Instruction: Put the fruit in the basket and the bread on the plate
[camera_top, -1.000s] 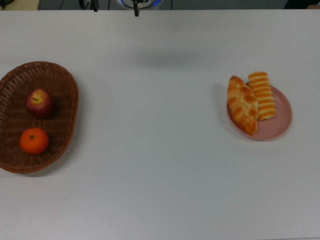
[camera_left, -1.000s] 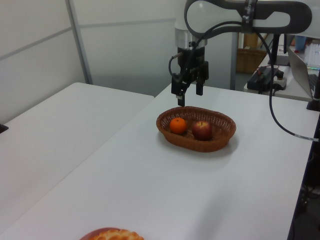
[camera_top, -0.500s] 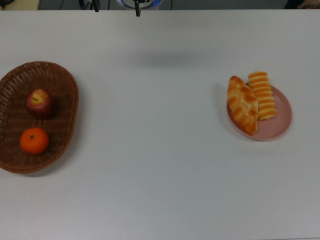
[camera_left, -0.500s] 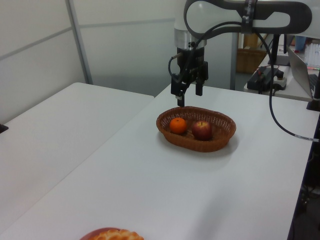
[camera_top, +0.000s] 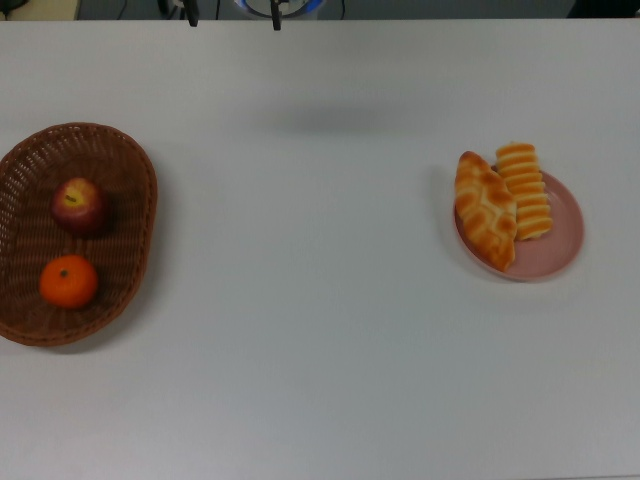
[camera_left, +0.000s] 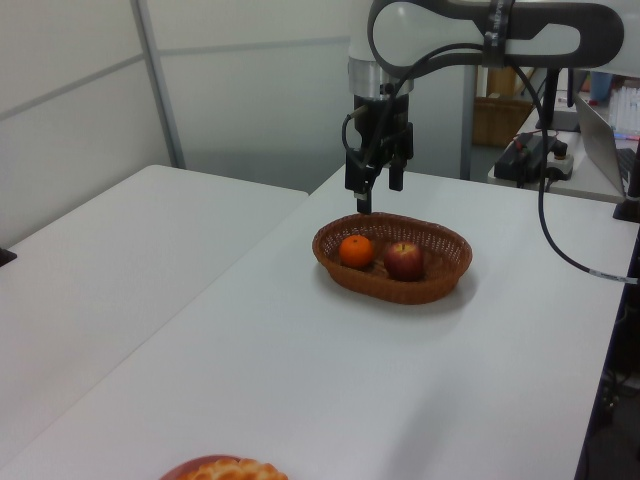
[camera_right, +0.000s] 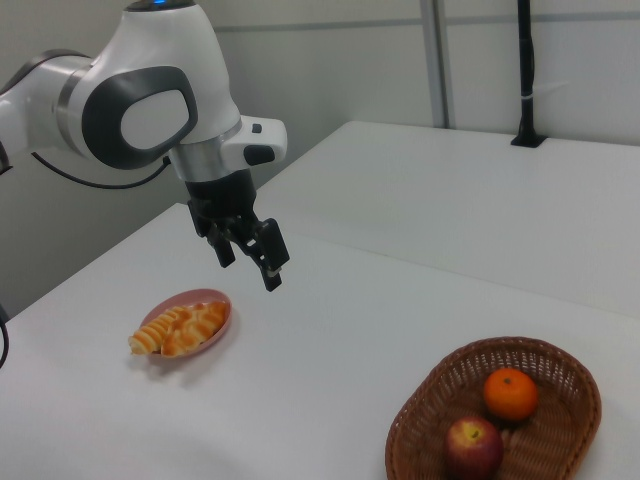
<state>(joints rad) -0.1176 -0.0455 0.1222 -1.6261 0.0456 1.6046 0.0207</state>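
In the right view, the wicker basket (camera_right: 497, 425) sits nearest on the white tabletop (camera_right: 330, 330), holding the dark red apple (camera_right: 473, 446) and, just behind it, the orange mandarin (camera_right: 511, 393). Farther back, toward the right view's left, the pink plate (camera_right: 213, 301) carries the braided pastry (camera_right: 197, 328) and the ridged roll (camera_right: 156, 331) side by side, their ends overhanging the rim. Above the tabletop between basket and plate hangs the hand (camera_right: 252, 262), its fingers spread apart and holding nothing, well clear of every item.
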